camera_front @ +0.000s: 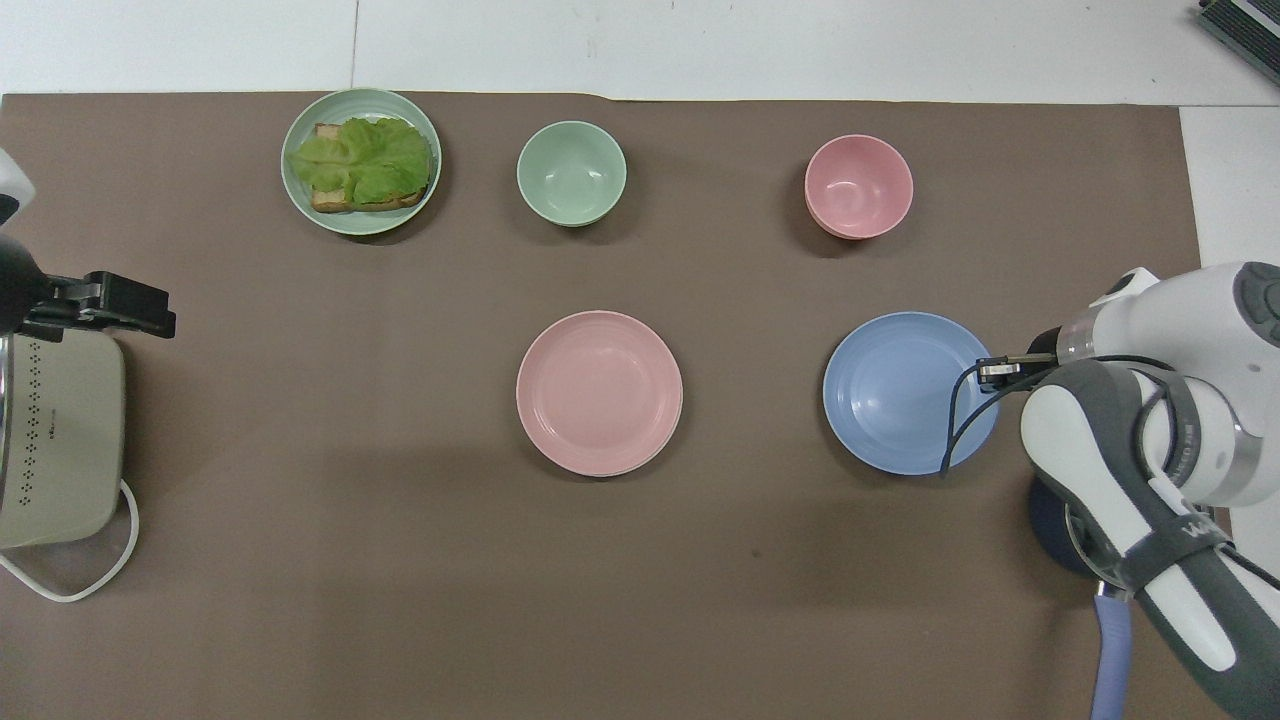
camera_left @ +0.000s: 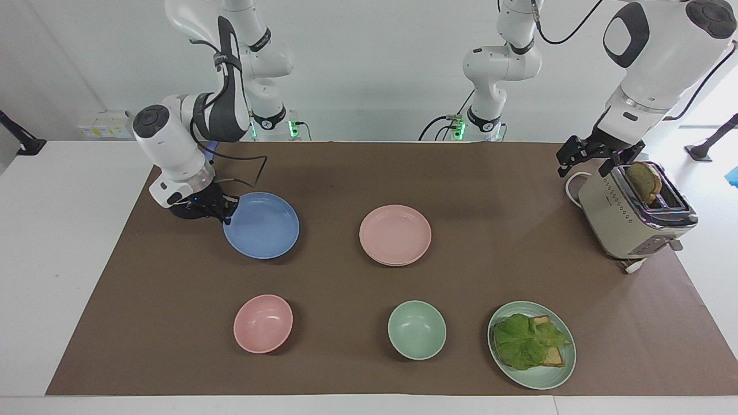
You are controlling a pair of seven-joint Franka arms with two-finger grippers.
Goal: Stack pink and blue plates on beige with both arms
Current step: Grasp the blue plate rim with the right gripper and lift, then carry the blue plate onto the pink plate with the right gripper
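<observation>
My right gripper (camera_left: 226, 214) is shut on the rim of the blue plate (camera_left: 262, 226), at the edge toward the right arm's end of the table. The plate hangs a little above the brown mat, with its shadow under it. From overhead the right gripper (camera_front: 992, 370) meets the blue plate (camera_front: 900, 392) at its rim. The pink plate (camera_left: 395, 233) (camera_front: 598, 390) lies flat at the mat's middle. No other plate shows under it, and no beige plate is in sight. My left gripper (camera_left: 589, 163) (camera_front: 125, 305) waits open over the toaster's end.
A beige toaster (camera_left: 628, 219) (camera_front: 60, 440) with bread in its slot stands at the left arm's end. Farther from the robots sit a pink bowl (camera_left: 263, 323) (camera_front: 858, 186), a green bowl (camera_left: 416, 329) (camera_front: 571, 172) and a green plate (camera_left: 539, 383) (camera_front: 361, 228) with lettuce and bread.
</observation>
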